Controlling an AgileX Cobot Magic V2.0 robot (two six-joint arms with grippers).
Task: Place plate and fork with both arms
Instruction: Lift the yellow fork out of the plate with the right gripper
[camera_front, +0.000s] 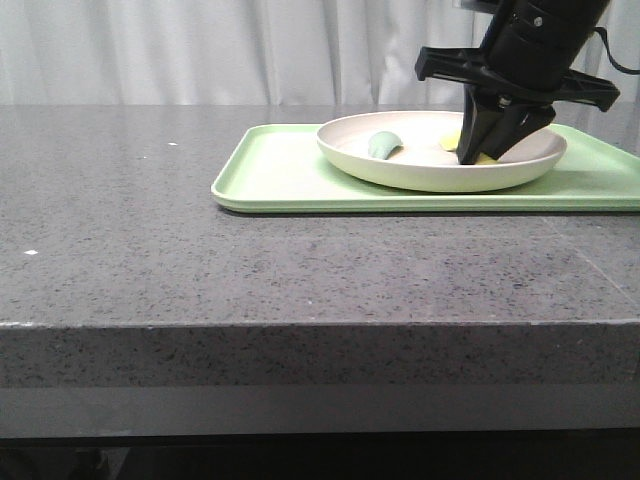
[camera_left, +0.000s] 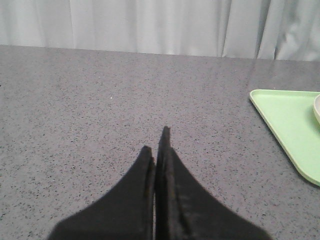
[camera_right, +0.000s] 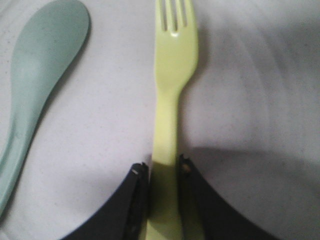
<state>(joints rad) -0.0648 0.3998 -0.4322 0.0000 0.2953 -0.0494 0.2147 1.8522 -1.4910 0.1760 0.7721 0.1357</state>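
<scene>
Right claw (camera_right: 161, 172) pinches the pale yellow fork's (camera_right: 172, 75) thick handle; left claw (camera_left: 156, 150) closed, empty.

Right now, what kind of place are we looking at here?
Probably a lab or demo bench dressed as a dining counter: a speckled grey stone countertop, a plain white curtain behind, and a light-green tray carrying a cream plate with a fork and spoon.
</scene>
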